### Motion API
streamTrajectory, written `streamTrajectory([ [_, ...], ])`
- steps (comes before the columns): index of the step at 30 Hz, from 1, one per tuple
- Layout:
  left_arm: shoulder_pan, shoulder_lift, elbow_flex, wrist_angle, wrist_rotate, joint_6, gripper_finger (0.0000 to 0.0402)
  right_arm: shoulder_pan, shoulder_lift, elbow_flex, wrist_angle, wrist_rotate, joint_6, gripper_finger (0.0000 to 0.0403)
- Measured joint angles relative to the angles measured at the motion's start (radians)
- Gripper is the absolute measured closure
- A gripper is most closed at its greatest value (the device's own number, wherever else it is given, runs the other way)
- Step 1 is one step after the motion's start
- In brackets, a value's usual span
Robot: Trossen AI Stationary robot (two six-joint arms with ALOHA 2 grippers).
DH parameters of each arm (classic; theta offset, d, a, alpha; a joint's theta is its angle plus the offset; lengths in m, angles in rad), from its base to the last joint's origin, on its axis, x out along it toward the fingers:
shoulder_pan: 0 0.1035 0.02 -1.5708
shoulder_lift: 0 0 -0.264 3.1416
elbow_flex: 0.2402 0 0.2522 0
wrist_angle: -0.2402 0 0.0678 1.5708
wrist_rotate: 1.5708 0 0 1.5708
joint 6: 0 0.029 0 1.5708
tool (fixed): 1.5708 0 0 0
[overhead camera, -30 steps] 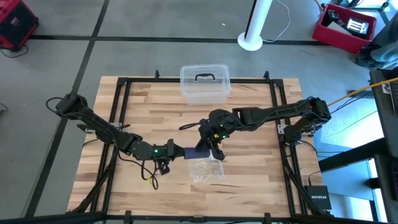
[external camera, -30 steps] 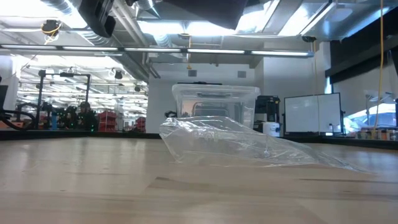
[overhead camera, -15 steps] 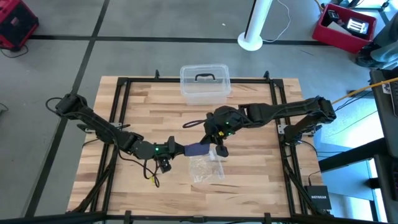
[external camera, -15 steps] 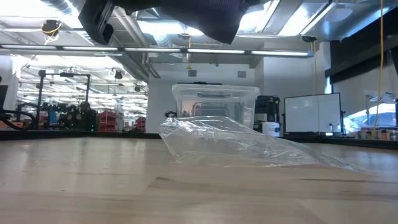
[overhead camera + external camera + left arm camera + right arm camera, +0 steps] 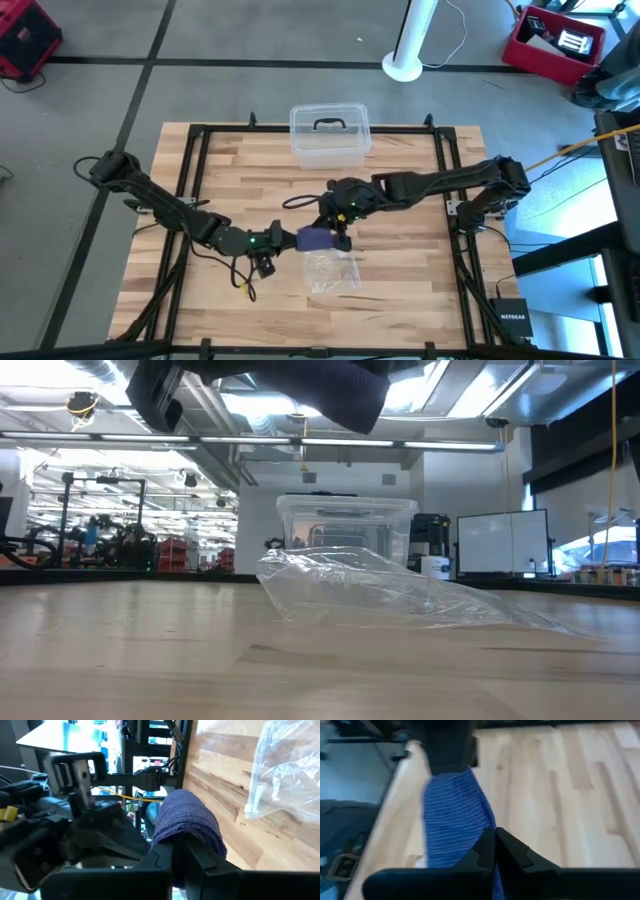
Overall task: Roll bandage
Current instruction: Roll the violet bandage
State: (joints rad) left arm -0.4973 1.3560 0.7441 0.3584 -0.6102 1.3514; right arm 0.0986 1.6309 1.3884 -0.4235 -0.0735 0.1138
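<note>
You have the bandage (image 5: 313, 238) stretched in the air between both arms, above the middle of the tabletop (image 5: 400, 290), just beyond the clear plastic bag (image 5: 333, 270). Your left tool (image 5: 179, 851) is clenched on one end, the fabric humped over its tips; your right tool (image 5: 495, 836) is clenched on the other end, with the strip running away from its fingers toward the left arm.

The grips look thin: only an edge of soft weave sits in each pinch, so a hard turn or pull may slip it free. If one end drops, it likely lands on the bag and tangles with it. Turning without tension would leave the roll loose and uneven. The two tools also work very close; mind a collision.
</note>
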Motion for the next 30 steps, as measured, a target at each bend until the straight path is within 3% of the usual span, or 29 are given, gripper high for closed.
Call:
streamTrajectory([
  [4, -0.003, 0.002, 0.000, 0.000, 0.018, 0.000, 0.0396, -0.003, 0.007, 0.000, -0.004, 0.066, 0.012, 0.0349],
  [11, 0.000, 0.002, 0.000, 0.003, 0.008, -0.005, 0.0396, -0.002, -0.005, 0.000, -0.035, 0.055, -0.017, 0.0216],
  [17, 0.000, 0.002, 0.000, -0.002, 0.007, -0.128, 0.0396, -0.009, -0.090, 0.000, -0.133, 0.100, -0.066, 0.0146],
  [21, 0.003, 0.002, 0.000, 0.012, -0.005, -0.344, 0.0396, -0.005, -0.172, 0.001, -0.232, 0.128, -0.064, 0.0136],
  [30, 0.065, 0.001, 0.000, 0.050, -0.039, -1.055, 0.0396, 0.067, -0.278, -0.085, -0.313, 0.235, -0.064, 0.0135],
])
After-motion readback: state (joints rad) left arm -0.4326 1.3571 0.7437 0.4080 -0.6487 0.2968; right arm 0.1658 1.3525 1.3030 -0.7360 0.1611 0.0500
